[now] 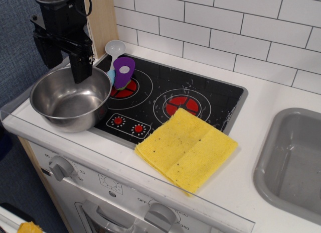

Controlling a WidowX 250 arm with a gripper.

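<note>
Black and boxy, the hand [79,67] hangs at the upper left, its lower finger reaching down to the far rim of a steel bowl [70,98]. Whether the finger touches the rim or only stands just above it cannot be told, but the hand is parted wide, with a clear gap between its two dark fingers; nothing can be seen held in it.

The bowl sits at the left front corner of the worktop [261,92], overlapping the left edge of a black toy hob [170,95]. It looks empty and shiny inside.

Just beside the bowl, on the hob's left ring [131,87], lies a purple scoop-like utensil [123,71] with a white spot on it, resting on something blue. A pale grey spoon bowl [115,47] lies just behind it, near the tiled wall [225,27].

A second red ring [183,105] shows in the middle of the hob, with two small red dials printed near the front left.

A folded yellow cloth [186,148], speckled with dark flecks, lies partly over the hob's front right corner and partly on the white worktop.

Well apart to the right is a grey sink [296,157]. Below the front edge are grey oven knobs [61,167].
</note>
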